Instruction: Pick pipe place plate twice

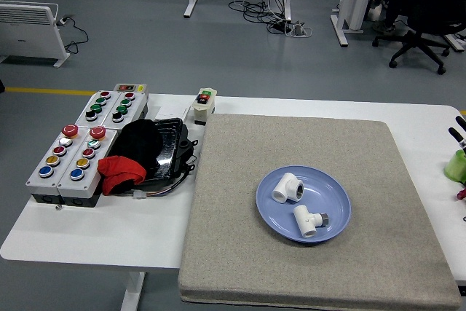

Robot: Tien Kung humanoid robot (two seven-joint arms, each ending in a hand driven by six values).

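Overhead, from my remote station, the head view shows a white bench [95,234] with a grey felt mat [240,253] spread over its centre and right. On the mat sits a blue plate [336,198], and both white pipe fittings lie inside it: one pipe tee [288,187] toward the plate's upper left, a second pipe tee [309,220] just below and to the right of it, close to the first, though I cannot tell whether they touch. At the far right edge of the frame only a few dark fingertips of the right robot hand [457,133] poke into view above the bench; I cannot tell how far they are spread, or whether they have hold of anything. Just below them a green object [456,165] is cut off by the frame edge, with a small red item [461,194] beneath it. The left robot hand does not appear. On the bench's left stand grey button boxes [69,158] with red, green, yellow and blue buttons, beside a black tray [169,152] holding a black cloth [138,140] and a red cloth [121,171]. A small switch box [204,103] with a red and a green button stands at the mat's far left corner.
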